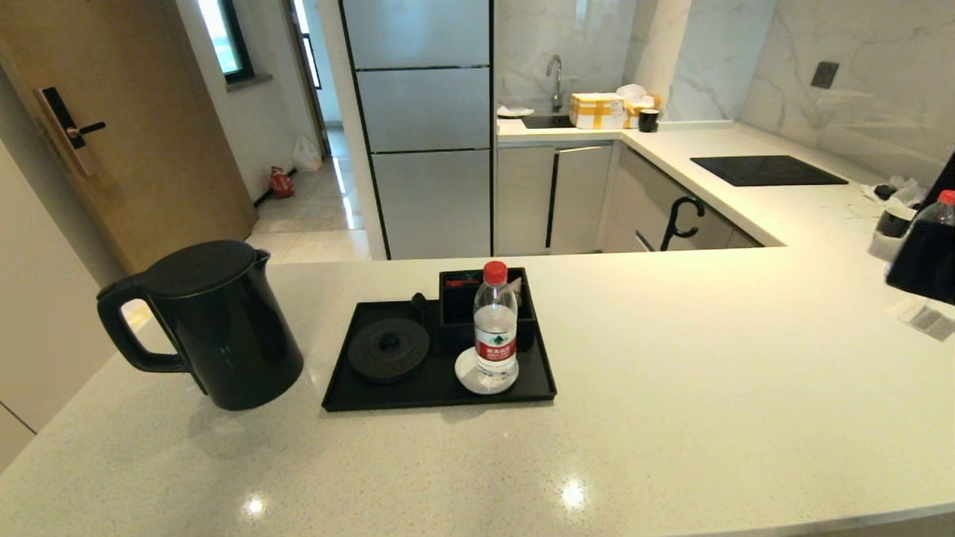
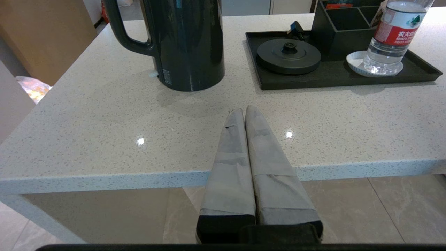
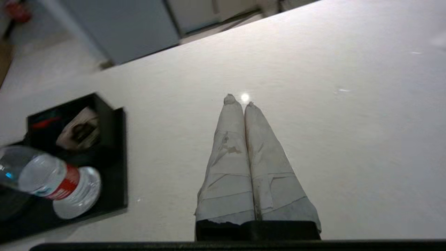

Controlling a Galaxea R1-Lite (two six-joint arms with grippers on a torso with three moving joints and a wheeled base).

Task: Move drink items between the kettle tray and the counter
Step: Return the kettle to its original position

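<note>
Behind the bench you've got a tall steel fridge [image 1: 421, 127] with a wooden door [image 1: 112, 127] to its left, and a red object [image 1: 281, 182] plus a white bag [image 1: 306, 155] on the floor down the hallway. Far corner: sink tap [image 1: 555, 78], yellow-taped box [image 1: 597, 110], a black cup [image 1: 648, 119] beside it. On the right run you'll see a black glass hob [image 1: 768, 170], a wall socket [image 1: 824, 74] above it, and a clear bottle with red cap [image 1: 929, 250] at the right edge.
</note>
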